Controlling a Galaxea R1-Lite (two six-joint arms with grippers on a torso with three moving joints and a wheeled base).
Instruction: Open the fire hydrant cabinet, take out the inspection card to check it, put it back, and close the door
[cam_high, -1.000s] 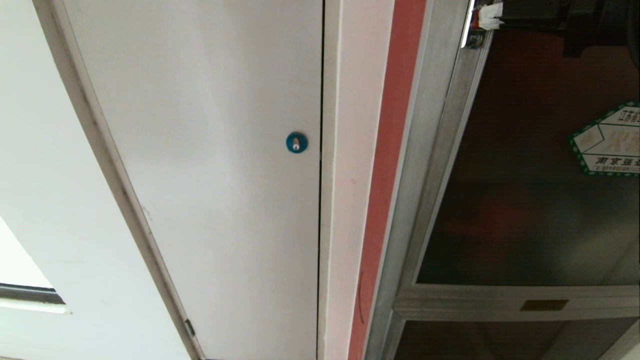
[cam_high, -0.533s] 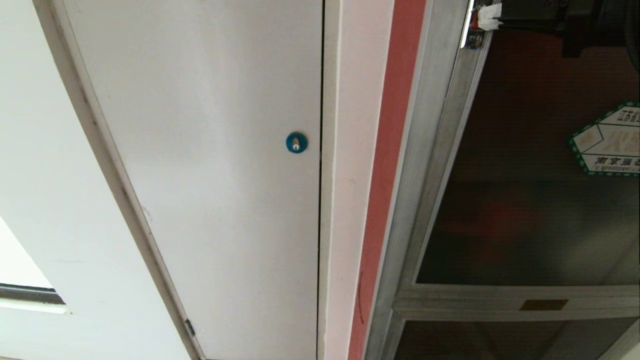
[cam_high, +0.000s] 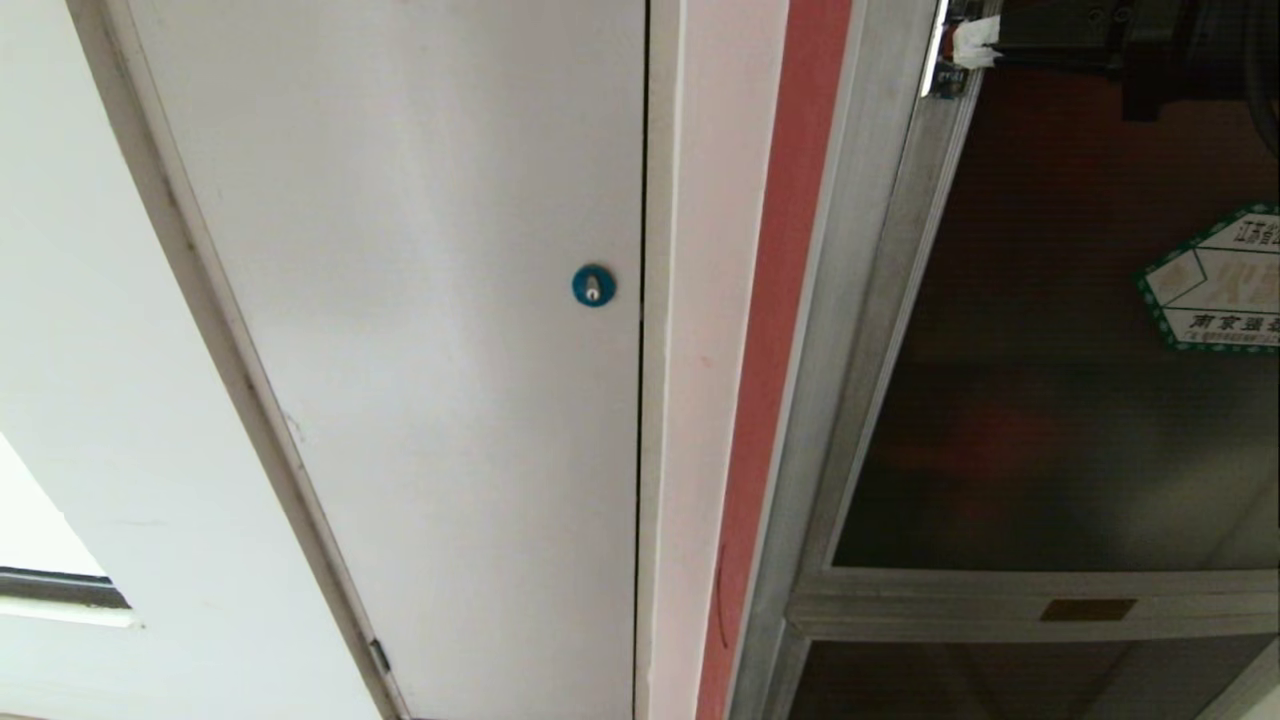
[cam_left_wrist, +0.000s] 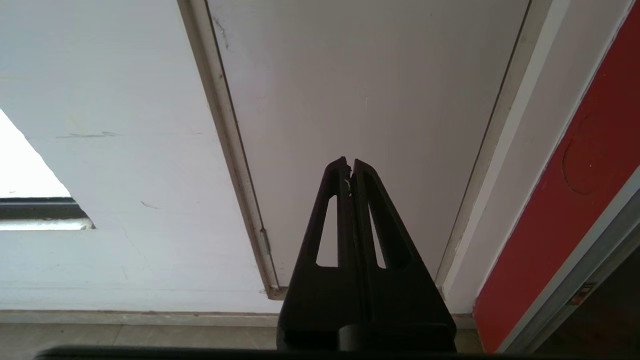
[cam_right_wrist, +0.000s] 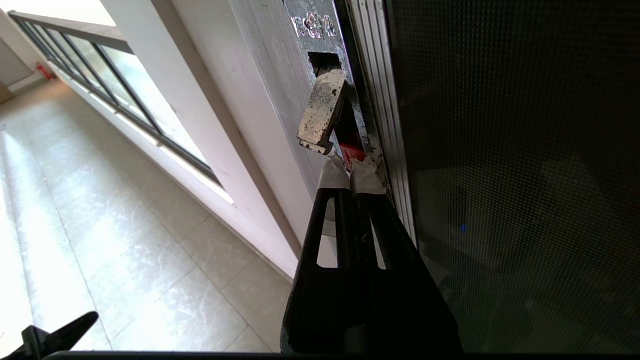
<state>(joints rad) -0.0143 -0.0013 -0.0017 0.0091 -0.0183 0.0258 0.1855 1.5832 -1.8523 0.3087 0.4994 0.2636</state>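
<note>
The fire hydrant cabinet shows as a silver frame (cam_high: 850, 300) on the right of the head view. Its door (cam_high: 1050, 400) is dark tinted glass with a green-bordered hexagonal sticker (cam_high: 1215, 285). My right gripper (cam_high: 975, 42) is at the door's upper left edge, shut, with white-taped tips. In the right wrist view the right gripper (cam_right_wrist: 350, 172) touches the small red latch (cam_right_wrist: 350, 151), just under a lifted metal flap (cam_right_wrist: 322, 112), beside the door glass (cam_right_wrist: 500, 150). My left gripper (cam_left_wrist: 350, 162) is shut and empty, low before the white panel. The inspection card is hidden.
A plain white panel (cam_high: 420, 350) with a blue round lock (cam_high: 593, 285) fills the left. A red wall strip (cam_high: 770, 350) separates it from the cabinet. Below the door is a lower dark glass panel (cam_high: 1000, 680) under a brass label (cam_high: 1088, 609). Tiled floor (cam_right_wrist: 100, 225) and a glazed railing (cam_right_wrist: 125, 65) lie behind.
</note>
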